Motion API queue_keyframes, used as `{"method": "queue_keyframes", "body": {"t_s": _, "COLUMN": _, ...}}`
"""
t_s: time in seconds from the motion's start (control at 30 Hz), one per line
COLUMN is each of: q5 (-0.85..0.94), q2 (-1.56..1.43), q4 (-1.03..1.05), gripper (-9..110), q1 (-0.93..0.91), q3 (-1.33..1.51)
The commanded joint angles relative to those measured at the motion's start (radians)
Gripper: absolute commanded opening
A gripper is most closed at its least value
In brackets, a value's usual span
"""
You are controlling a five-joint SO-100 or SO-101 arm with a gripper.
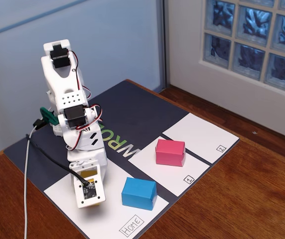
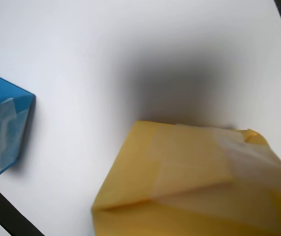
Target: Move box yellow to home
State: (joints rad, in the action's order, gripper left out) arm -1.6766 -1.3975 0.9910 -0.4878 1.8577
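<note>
The yellow box (image 1: 89, 175) shows as yellow patches above and below my gripper (image 1: 90, 191), which points down over the left part of the white home sheet (image 1: 113, 219). The wrist camera board covers the fingers, but the box sits between them and the gripper looks shut on it. In the wrist view the yellow box (image 2: 194, 182) fills the lower right, close and blurred, over the white home sheet (image 2: 130, 49), with a dark shadow beyond it. No fingers show there. I cannot tell whether the box touches the sheet.
A blue box (image 1: 139, 193) stands on the home sheet right of the gripper, also at the left edge of the wrist view (image 2: 3, 130). A pink box (image 1: 170, 152) stands on panel 1 (image 1: 182, 175). Panel 2 (image 1: 197, 137) holds nothing. A cable (image 1: 27, 179) hangs left of the arm.
</note>
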Motion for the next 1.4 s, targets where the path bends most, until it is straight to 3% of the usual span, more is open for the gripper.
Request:
{"method": "queue_keyframes", "body": {"t_s": 0.0, "q5": -0.006, "q2": 0.018, "q4": -0.015, "gripper": 0, "q1": 0.014, "q3": 0.011}}
{"method": "queue_keyframes", "body": {"t_s": 0.1, "q5": -0.005, "q2": 0.02, "q4": -0.02, "gripper": 1, "q1": 0.02, "q3": 0.011}}
{"method": "queue_keyframes", "body": {"t_s": 0.3, "q5": -0.005, "q2": 0.011, "q4": -0.109, "gripper": 38, "q1": 0.032, "q3": 0.029}}
{"method": "queue_keyframes", "body": {"t_s": 0.37, "q5": -0.002, "q2": 0.002, "q4": -0.11, "gripper": 42, "q1": 0.032, "q3": 0.029}}
{"method": "queue_keyframes", "body": {"t_s": 1.0, "q5": -0.015, "q2": -0.27, "q4": -0.038, "gripper": 41, "q1": 0.071, "q3": -0.006}}
{"method": "queue_keyframes", "body": {"t_s": 1.37, "q5": 0.031, "q2": -0.617, "q4": -0.003, "gripper": 40, "q1": 0.143, "q3": 0.026}}
